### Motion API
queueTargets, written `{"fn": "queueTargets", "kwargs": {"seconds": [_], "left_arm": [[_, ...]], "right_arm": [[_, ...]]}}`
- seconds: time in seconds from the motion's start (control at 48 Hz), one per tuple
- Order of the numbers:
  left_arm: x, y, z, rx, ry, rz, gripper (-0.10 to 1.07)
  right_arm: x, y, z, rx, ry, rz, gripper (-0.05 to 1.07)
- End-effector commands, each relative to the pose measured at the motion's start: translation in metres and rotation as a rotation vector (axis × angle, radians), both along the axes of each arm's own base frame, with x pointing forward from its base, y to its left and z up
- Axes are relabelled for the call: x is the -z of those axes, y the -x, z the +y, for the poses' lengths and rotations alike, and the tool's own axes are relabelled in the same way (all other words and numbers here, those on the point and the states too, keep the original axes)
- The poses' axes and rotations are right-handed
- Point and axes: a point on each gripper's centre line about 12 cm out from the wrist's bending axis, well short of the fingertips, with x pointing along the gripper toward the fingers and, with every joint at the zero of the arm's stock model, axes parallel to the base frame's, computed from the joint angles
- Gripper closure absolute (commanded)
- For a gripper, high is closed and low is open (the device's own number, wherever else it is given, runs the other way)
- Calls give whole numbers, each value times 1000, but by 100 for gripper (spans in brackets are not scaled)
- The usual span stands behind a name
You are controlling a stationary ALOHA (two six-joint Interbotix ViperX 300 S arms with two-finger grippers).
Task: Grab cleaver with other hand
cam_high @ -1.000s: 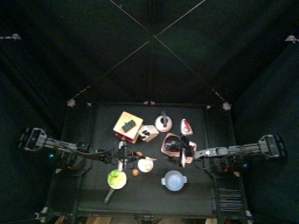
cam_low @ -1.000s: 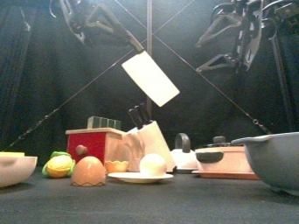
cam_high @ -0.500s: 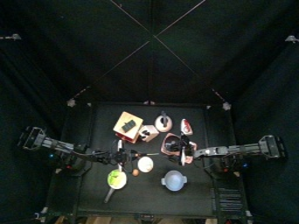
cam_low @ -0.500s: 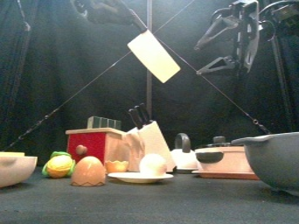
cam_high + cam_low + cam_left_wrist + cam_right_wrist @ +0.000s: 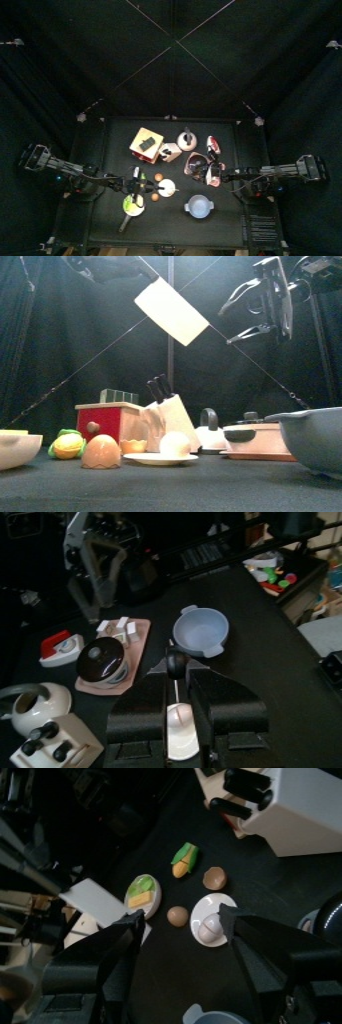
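Nearest us on the table (image 5: 160, 491) we see an egg (image 5: 100, 452), a white plate (image 5: 160, 459) and a grey bowl (image 5: 317, 436). Behind them stands a white knife block (image 5: 110, 421). High above, we see the cleaver (image 5: 171, 311) tilted in the air, its handle pinched in the left gripper (image 5: 123, 268) jaws. To its right the right gripper (image 5: 267, 301) hangs apart from the blade, its jaws spread wide.
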Motion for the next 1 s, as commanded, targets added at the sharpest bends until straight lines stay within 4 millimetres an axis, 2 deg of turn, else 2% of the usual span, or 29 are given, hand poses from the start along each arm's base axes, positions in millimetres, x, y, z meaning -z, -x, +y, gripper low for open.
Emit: {"fn": "queueTargets", "kwargs": {"seconds": [0.0,0.229,0.417,0.542,0.667,0.771,0.979], "left_arm": [[-2,3,13,-18,19,-24,51],[8,9,29,-29,75,-41,51],[10,10,37,-22,120,-68,51],[13,12,44,-27,150,-85,51],[19,13,54,-49,198,-92,51],[24,12,60,-67,258,-106,51],[33,9,62,-42,265,-131,51]], "right_arm": [[-12,1,-1,70,11,9,11],[-19,5,6,157,38,155,11],[-30,1,14,39,65,229,11],[-27,1,7,18,53,279,11],[-26,1,2,-41,117,310,11],[-28,-3,0,-98,184,301,11],[-38,-19,15,-288,318,110,11]]}}
